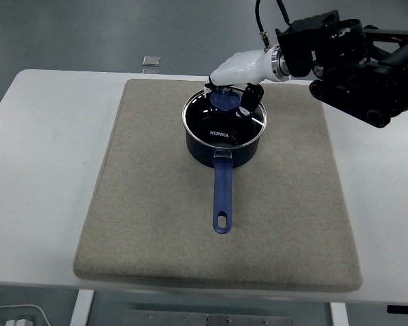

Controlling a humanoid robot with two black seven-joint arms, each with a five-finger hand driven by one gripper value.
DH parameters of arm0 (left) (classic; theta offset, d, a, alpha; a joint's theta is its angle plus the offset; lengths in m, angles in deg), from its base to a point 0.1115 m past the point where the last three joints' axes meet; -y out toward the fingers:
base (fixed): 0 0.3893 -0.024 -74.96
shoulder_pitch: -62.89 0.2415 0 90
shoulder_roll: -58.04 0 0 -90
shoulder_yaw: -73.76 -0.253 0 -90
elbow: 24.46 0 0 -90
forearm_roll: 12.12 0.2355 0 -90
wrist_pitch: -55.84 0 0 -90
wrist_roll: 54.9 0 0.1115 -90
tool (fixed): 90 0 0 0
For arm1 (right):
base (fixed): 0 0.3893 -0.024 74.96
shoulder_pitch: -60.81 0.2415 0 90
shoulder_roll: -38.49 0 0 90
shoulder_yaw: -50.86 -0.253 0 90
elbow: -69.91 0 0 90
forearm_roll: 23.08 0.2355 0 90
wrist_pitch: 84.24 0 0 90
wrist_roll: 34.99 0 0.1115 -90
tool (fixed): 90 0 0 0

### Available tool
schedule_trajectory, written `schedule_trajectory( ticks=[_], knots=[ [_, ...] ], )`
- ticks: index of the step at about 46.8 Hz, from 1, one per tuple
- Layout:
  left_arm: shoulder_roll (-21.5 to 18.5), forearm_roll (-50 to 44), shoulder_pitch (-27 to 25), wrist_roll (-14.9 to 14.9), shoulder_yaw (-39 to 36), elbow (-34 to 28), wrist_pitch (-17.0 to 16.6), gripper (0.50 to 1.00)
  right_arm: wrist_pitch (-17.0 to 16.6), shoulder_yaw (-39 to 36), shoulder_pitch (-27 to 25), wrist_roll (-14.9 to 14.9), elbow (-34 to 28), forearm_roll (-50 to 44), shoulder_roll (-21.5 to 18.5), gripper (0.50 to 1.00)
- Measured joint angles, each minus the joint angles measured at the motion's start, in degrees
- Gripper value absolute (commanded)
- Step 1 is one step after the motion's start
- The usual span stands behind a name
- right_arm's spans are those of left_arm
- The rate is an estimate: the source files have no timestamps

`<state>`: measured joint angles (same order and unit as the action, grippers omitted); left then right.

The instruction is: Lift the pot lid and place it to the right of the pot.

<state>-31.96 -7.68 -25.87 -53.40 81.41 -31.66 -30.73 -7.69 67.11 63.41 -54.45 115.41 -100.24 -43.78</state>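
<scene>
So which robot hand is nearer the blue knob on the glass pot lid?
Right. The right robot hand is at the blue knob on the glass pot lid; the left isn't in view.

Bright, even overhead light; soft shadows, glare on the glass lid point(224, 121), edges perhaps slightly soft.

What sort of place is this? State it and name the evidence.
Most likely a robotics lab or test bench, not a kitchen: a blue saucepan sits staged on a grey mat on a plain white table, with the right hand of a cabled black arm at its lid.
</scene>
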Motion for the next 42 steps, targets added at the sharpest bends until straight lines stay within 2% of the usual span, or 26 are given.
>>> schedule_trajectory(
  ticks=[8, 14, 18, 22, 30, 42],
  knots=[
    [0.0, 0.0, 0.0, 0.0, 0.0, 0.0, 0.0, 1.000, 0.0, 0.0, 0.0, 0.0, 0.0, 0.1, 0.0, 0.707],
    [0.0, 0.0, 0.1, 0.0, 0.0, 0.0, 0.0, 1.000, -0.1, 0.0, 0.1, 0.0, 0.0, 0.1, 0.0, 0.680],
    [0.0, 0.0, 0.0, 0.0, 0.0, 0.0, 0.0, 1.000, -0.1, 0.0, 0.1, 0.0, 0.0, 0.1, 0.0, 0.648],
    [0.0, 0.0, 0.0, 0.0, 0.0, 0.0, 0.0, 1.000, -0.5, 0.0, 0.1, 0.0, 0.0, 0.2, 0.0, 0.584],
    [0.0, 0.0, 0.0, 0.0, 0.0, 0.0, 0.0, 1.000, -2.2, -0.9, 0.2, 0.0, 0.0, 0.7, 0.0, 0.505],
    [0.0, 0.0, 0.0, 0.0, 0.0, 0.0, 0.0, 1.000, -2.6, -1.0, 0.4, 0.0, 0.0, 0.9, 0.1, 0.500]
  ],
)
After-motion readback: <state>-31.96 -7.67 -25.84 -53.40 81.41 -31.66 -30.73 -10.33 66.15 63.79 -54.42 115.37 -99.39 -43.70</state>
